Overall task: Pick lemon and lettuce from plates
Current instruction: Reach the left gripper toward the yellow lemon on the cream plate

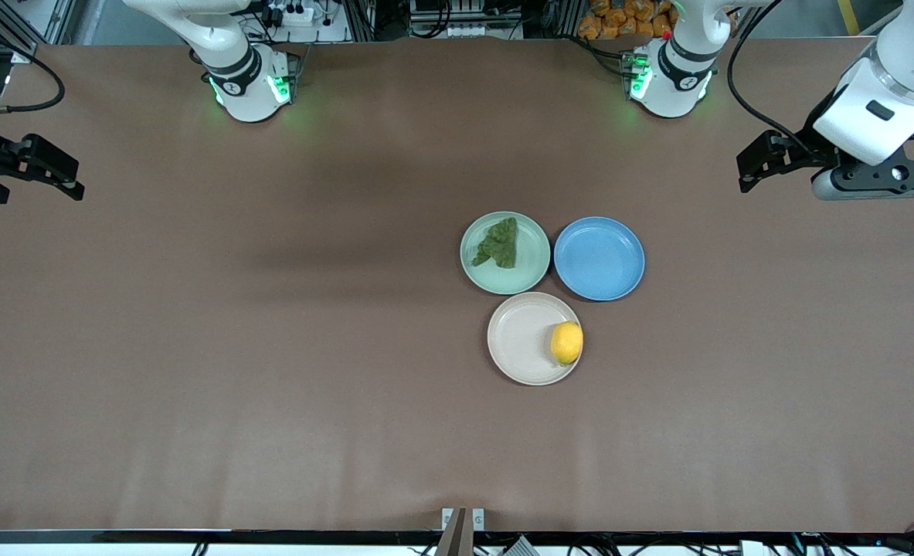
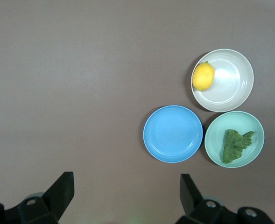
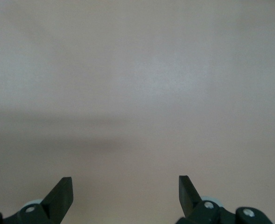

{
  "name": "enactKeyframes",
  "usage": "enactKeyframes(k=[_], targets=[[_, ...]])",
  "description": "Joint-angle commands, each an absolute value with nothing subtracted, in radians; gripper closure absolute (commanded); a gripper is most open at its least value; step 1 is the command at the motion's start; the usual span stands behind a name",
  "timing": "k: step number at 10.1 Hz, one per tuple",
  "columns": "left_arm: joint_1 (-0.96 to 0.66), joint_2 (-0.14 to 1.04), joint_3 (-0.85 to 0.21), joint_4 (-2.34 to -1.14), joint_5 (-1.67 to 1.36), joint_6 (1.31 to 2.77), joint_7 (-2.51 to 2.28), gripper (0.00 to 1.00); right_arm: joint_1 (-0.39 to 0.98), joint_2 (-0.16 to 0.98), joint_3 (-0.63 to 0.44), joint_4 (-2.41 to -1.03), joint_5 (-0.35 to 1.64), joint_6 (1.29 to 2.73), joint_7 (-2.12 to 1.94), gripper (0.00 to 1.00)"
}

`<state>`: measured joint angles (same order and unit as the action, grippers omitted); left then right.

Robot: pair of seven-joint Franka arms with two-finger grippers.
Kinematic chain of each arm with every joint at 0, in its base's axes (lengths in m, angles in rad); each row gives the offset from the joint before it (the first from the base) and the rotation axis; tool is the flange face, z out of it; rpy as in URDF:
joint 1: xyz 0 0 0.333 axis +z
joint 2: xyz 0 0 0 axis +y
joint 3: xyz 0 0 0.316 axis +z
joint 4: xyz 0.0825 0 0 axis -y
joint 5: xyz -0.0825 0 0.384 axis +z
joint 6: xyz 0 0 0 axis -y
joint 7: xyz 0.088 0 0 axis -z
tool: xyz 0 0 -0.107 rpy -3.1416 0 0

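A: Where is the fruit sitting?

B: The lemon (image 1: 566, 342) is lying on the beige plate (image 1: 520, 340), pressing against the rim on the side toward the left arm's end of the worktop (image 1: 194, 347). That plate is sitting nearest the front camera of the three.

A: And the leaf?

B: The lettuce (image 1: 498, 244) is lying flat on the mint plate (image 1: 534, 270), which is sitting farther from the front camera than the beige plate and just beside it. A blue plate (image 1: 599, 258) is sitting beside the mint one, toward the left arm's end, carrying nothing.

A: What are the arms doing?

B: Both are waiting, well apart from the plates. The left gripper (image 1: 762, 161) is hanging over bare worktop at the left arm's end, jaws standing wide apart and holding nothing; its wrist view is taking in all three plates. The right gripper (image 1: 35, 170) is hanging over bare worktop at the right arm's end, jaws also spread wide and holding nothing; its wrist view is showing only plain surface.
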<state>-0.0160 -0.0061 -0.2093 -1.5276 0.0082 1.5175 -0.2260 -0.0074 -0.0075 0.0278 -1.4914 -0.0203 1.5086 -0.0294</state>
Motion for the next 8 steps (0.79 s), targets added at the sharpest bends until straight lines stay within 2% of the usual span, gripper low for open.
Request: enactKeyframes(k=[1,5,8], targets=[[-0.021,0.014,-0.209,-1.499,0.002,1.493,-0.222,0.0,-0.011,-0.015,0.029,-1.493,-0.008,1.505,-0.032,0.0],[-0.021,0.044,-0.209,-1.493,0.002,1.493,-0.225,0.0,-0.012,-0.011,0.028,-1.493,-0.006,1.509,-0.032,0.0],[-0.021,0.115,-0.207,-1.489,-0.002,1.572,-0.232,0.0,-0.021,-0.011,0.023,-1.491,0.032,1.512,-0.043,0.0]])
